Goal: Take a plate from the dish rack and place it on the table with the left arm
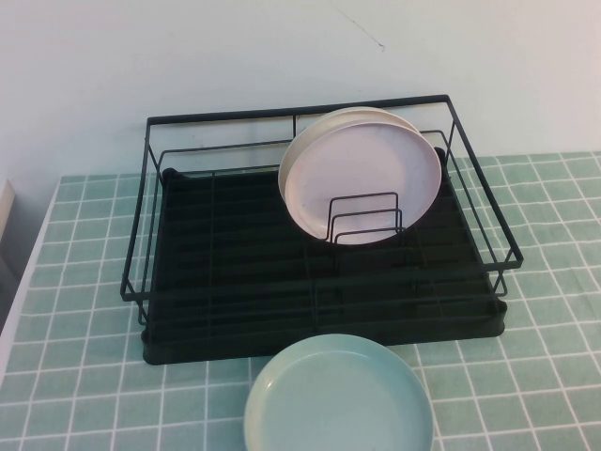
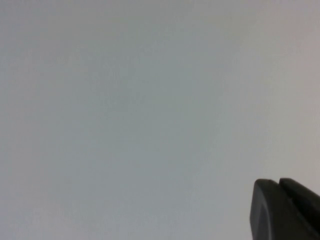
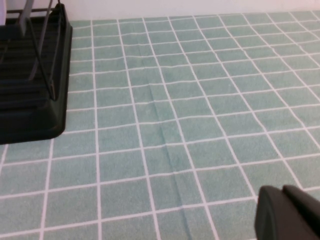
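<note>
Pink plate (image 1: 366, 183) stands in dish rack (image 1: 235, 272), away from both tools, whose fingers are shut.

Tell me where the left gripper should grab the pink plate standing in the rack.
Probably its top rim, from above. The pink plate stands nearly upright in the dish rack, leaning on a cream plate behind; wire dividers cover its lower edge, so only the upper rim is free. The left gripper faces blank wall, the right gripper hovers over the table.

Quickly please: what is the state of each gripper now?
Left gripper: faces a blank wall, holding nothing visible; shut.
Right gripper: over the table; shut, holding nothing.
</note>
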### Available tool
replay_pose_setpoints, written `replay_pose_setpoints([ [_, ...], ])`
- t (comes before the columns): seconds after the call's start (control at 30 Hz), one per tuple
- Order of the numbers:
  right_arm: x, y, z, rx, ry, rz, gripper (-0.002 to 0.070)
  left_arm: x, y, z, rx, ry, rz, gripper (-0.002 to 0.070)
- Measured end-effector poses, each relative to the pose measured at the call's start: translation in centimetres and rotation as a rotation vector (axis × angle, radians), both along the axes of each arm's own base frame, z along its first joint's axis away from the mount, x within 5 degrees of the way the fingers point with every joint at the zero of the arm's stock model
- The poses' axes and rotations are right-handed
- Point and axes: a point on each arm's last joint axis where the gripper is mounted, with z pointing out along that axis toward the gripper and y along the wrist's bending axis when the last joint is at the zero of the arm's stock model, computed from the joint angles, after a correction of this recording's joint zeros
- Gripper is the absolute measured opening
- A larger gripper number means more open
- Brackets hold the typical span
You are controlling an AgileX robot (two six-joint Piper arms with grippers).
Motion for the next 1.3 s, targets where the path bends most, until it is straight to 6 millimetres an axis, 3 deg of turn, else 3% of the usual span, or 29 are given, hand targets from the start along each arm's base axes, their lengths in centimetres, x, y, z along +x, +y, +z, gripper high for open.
replay_pose_setpoints([
  [0.17, 0.0, 0.0, 0.0, 0.0, 0.0, 0.0, -0.0002, 3.9, -0.1, 0.8, 0.001, 0.4, -0.001, -0.0003],
  [0.33, 0.0, 0.0, 0.0, 0.0, 0.0, 0.0, -0.0002, 8.5, -0.1, -2.5, 0.024, 0.857, 0.01, -0.0003],
  [0.43, 0.0, 0.0, 0.0, 0.0, 0.0, 0.0, -0.0002, 10.5, -0.1, -3.9, 0.048, 0.987, 0.021, -0.0003],
  [0.6, 0.0, 0.0, 0.0, 0.0, 0.0, 0.0, -0.0002, 13.0, -0.6, -4.2, -0.016, 0.971, -0.041, -0.0003],
  [0.73, 0.0, 0.0, 0.0, 0.0, 0.0, 0.0, -0.0002, 14.5, -2.0, -4.6, 0.154, 1.022, -0.098, -0.0003],
  [0.97, 0.0, 0.0, 0.0, 0.0, 0.0, 0.0, -0.0002, 18.3, -6.7, -4.7, 0.541, 1.21, -0.288, -0.0003],
  [1.3, 0.0, 0.0, 0.0, 0.0, 0.0, 0.0, -0.0002, 24.5, -12.9, -3.0, 0.699, 1.163, -0.401, -0.0003],
])
